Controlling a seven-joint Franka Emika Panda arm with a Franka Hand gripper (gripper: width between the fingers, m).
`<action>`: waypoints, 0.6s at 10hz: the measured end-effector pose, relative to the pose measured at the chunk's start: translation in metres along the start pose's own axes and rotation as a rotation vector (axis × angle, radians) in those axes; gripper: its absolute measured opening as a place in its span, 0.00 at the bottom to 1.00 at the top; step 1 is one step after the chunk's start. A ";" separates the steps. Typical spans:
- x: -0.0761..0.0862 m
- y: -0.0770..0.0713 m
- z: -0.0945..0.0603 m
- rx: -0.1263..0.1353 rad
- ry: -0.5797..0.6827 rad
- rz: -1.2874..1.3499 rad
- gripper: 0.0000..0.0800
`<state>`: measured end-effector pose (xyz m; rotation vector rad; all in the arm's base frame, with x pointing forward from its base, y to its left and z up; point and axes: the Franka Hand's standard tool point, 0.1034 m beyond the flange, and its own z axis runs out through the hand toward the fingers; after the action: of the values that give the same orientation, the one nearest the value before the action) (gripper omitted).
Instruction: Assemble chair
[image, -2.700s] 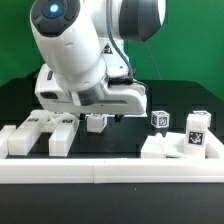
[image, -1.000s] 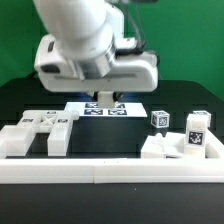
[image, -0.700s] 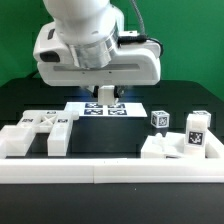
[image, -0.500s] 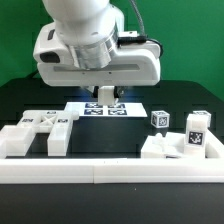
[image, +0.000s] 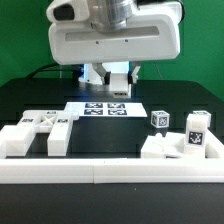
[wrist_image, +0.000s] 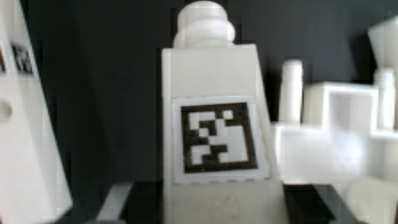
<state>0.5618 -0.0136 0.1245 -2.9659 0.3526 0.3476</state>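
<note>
My gripper (image: 117, 90) hangs well above the marker board (image: 100, 109), shut on a white chair part (image: 118, 80). The wrist view shows this part (wrist_image: 221, 120) as a long upright bar with a rounded peg at its far end and a square tag on its face. It sits between my dark fingers, so my gripper (wrist_image: 222, 205) is shut on it. Notched chair bars (image: 40, 131) lie at the exterior view's left. A small tagged cube (image: 159, 119) and a taller tagged block (image: 194, 133) stand at the exterior view's right.
A long plain white rail (image: 110, 171) runs along the table's front edge. A green wall is behind the black table. In the wrist view, blurred white pieces (wrist_image: 347, 125) show beside the held bar.
The arm has risen from low over the table to well above the marker board, carrying the white bar up with it. The chair bars at the exterior view's left have shifted slightly to the left.
</note>
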 end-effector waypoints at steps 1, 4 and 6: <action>0.000 0.002 0.003 -0.005 0.084 0.000 0.37; 0.011 0.000 0.001 -0.020 0.308 -0.009 0.37; 0.018 -0.018 -0.001 -0.021 0.459 -0.017 0.37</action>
<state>0.5831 -0.0003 0.1232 -3.0410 0.3687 -0.3426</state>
